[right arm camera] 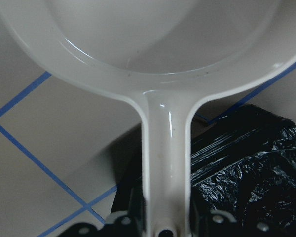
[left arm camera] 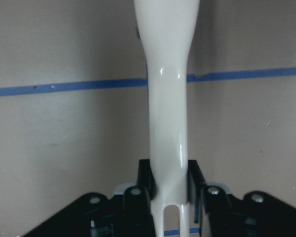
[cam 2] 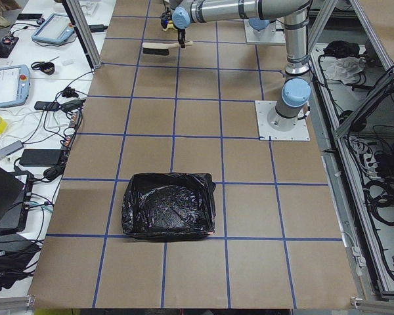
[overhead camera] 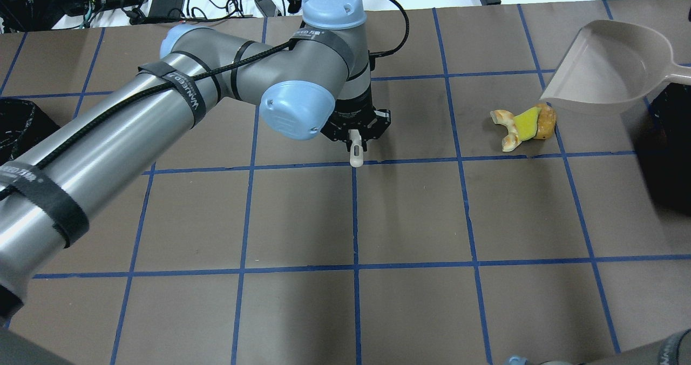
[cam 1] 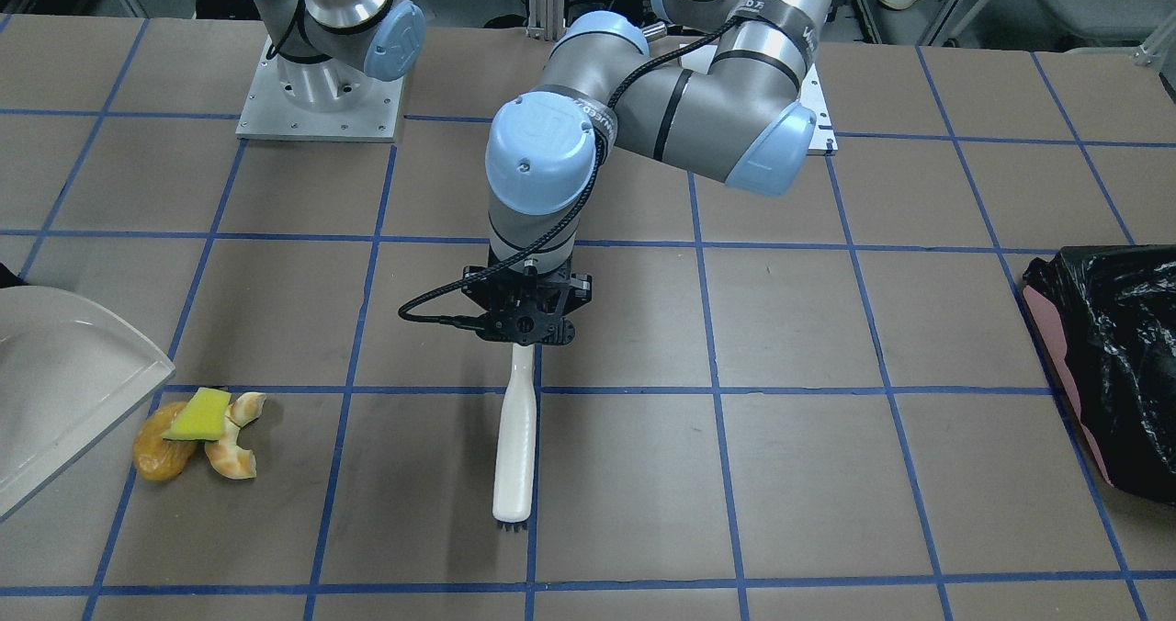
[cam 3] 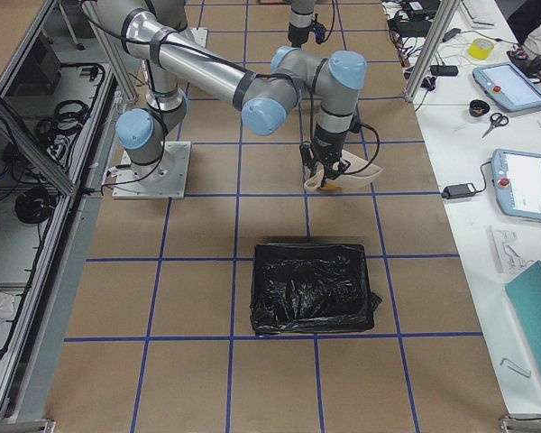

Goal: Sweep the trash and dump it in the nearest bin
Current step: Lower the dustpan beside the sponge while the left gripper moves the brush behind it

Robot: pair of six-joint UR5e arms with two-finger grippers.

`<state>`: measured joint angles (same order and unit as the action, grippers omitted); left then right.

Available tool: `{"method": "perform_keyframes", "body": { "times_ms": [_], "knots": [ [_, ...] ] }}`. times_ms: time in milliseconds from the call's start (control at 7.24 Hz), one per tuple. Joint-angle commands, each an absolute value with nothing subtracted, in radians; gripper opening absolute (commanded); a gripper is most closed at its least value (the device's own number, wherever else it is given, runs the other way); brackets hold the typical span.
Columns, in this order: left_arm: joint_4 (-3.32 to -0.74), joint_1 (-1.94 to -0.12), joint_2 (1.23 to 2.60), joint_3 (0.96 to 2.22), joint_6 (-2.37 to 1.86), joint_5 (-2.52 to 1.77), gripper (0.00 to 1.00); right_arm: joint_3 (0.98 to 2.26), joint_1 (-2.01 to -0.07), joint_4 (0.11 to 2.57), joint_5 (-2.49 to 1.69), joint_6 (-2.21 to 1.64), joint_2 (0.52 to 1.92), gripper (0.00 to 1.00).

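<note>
The left gripper [left arm camera: 170, 180] has its fingers [left arm camera: 145, 177] clamped on the white handle of a brush [cam 1: 514, 437] near the middle of the table [overhead camera: 410, 214]. The brush reaches toward the operators' edge and ends in dark bristles [cam 1: 511, 526]. The trash [overhead camera: 523, 124] lies well apart from the brush, toward the table's right end: a yellow sponge [cam 1: 200, 416] rests on an amber lump [cam 1: 158, 456] and pale peel [cam 1: 234, 456]. The right gripper [right arm camera: 166, 224] is closed on the handle of a beige dustpan [overhead camera: 610, 68]. The dustpan's front lip is just beside the lump, on its far side from the brush. The bin [overhead camera: 669, 143], dark and bag-lined, sits at the right end beneath the dustpan's handle. A pink bin [cam 1: 1043, 313] with a black bag stands at the left end.
</note>
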<state>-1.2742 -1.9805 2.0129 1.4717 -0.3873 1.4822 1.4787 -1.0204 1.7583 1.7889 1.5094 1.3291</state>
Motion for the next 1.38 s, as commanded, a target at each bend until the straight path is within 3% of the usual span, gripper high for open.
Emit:
{"method": "perform_keyframes", "body": {
  "times_ms": [0,691,1244],
  "knots": [
    [-1.281,-2.041,2.107,1.353,-0.484,1.479,0.0,1.486,-0.993,1.839,1.83,1.646,1.283,0.0],
    [-1.269,-2.147,2.247,1.2,-0.636,1.437,0.0,1.494,-0.992,2.005,1.851,1.92,1.172,0.0],
    [-1.235,-2.206,2.321,1.135,-0.742,1.434,0.0,1.551,-0.991,2.123,1.861,1.921,1.144,0.0]
  ]
}}
